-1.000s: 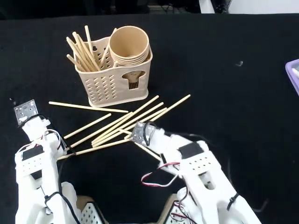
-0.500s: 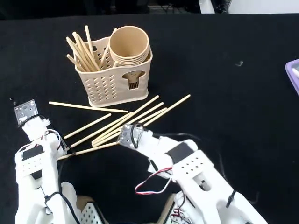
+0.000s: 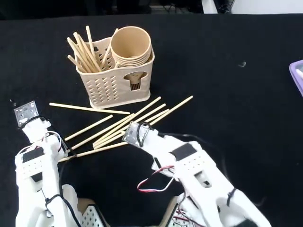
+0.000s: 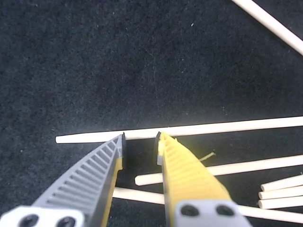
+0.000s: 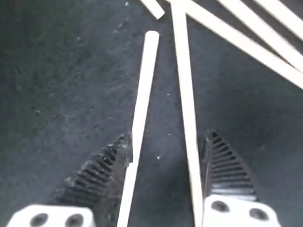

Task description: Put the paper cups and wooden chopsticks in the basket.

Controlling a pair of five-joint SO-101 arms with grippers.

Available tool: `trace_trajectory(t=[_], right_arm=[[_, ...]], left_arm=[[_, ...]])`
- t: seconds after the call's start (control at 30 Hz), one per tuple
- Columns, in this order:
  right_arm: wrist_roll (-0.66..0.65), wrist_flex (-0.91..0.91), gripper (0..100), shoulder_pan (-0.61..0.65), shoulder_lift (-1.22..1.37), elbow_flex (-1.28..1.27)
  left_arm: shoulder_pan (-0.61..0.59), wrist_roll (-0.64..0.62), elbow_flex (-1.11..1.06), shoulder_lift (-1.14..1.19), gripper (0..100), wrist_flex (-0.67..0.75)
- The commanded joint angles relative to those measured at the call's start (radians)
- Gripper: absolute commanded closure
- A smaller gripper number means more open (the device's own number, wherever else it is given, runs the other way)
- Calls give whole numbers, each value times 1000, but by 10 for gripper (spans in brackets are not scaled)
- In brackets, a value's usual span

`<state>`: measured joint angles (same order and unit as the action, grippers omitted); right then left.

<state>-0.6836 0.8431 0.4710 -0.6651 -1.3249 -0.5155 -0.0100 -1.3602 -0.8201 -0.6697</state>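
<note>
1. Left hand (image 4: 140, 142): fingers parted by a narrow gap, nothing held. Both tips sit at the near edge of one chopstick (image 4: 199, 128) lying flat on the desk (image 4: 94, 56), close to that stick's end.
2. Right hand (image 5: 168, 139): fingers wide apart, nothing gripped. Two sticks (image 5: 185, 94) lie on the desk between the fingers. One runs along the inner edge of one finger, the other just inside the opposite finger.
3. Loose chopsticks (image 3: 149, 113): a fanned bunch lying flat on the desk, between the arms and the basket. A single stick (image 3: 90, 109) lies apart, just in front of the basket.
4. Basket (image 3: 118, 87): upright, further back. Stacked paper cups (image 3: 131, 45) stand in one compartment. A bundle of chopsticks (image 3: 83, 49) leans in the other.
</note>
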Motion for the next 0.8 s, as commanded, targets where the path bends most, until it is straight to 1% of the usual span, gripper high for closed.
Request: trace_trajectory(t=[0.0, 0.2, 0.27, 0.37, 0.43, 0.5, 0.63, 0.77], right_arm=[[-9, -6, 758, -26, 99, 85], [-9, -6, 775, -26, 237, 162], [-9, -6, 843, -26, 249, 173], [-9, -6, 994, -26, 237, 173], [-9, 5, 971, -26, 213, 171], [-9, 52, 990, -26, 171, 186], [-9, 207, 988, -21, 36, 255], [-9, 321, 988, -20, -113, 312]], left_arm=[[-5, -5, 16, -11, 866, 12], [-5, -5, 16, -11, 866, 12], [-5, -5, 16, -11, 866, 12], [-5, -5, 16, -11, 866, 12], [-5, -5, 16, -11, 866, 12], [-5, -5, 16, -11, 866, 12], [-5, -5, 16, -11, 866, 12], [-5, -5, 16, -12, 866, 12]])
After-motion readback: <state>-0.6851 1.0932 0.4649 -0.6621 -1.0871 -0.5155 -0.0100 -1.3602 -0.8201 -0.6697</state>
